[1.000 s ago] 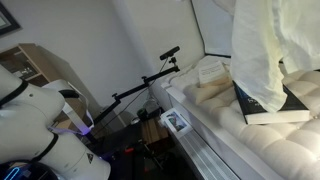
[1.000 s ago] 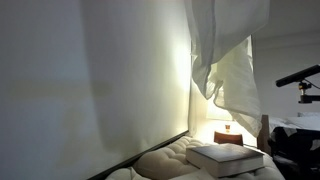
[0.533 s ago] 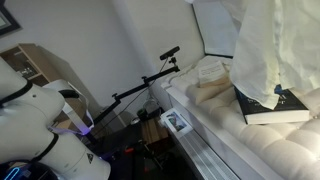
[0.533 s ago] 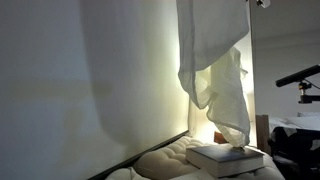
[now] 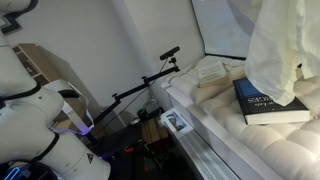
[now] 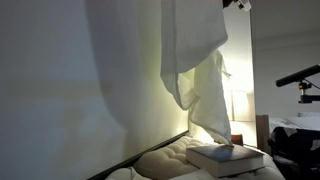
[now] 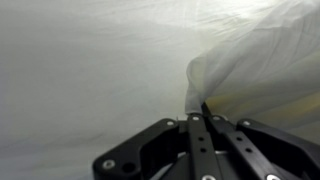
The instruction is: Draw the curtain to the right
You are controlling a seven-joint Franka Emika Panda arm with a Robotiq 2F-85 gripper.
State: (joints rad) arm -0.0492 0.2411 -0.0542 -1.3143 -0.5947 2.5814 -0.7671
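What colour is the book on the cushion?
The book is dark blue with white page edges, clearest in an exterior view.

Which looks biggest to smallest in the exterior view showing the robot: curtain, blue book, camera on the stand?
Largest first: curtain, blue book, camera on the stand. The camera seems farther away, which may shrink it.

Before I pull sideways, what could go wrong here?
The gripper is shut on only a thin fold of the curtain, so the sheer fabric may slip free. The curtain's lower end hangs right over the book on the cushion and could drag or snag it.
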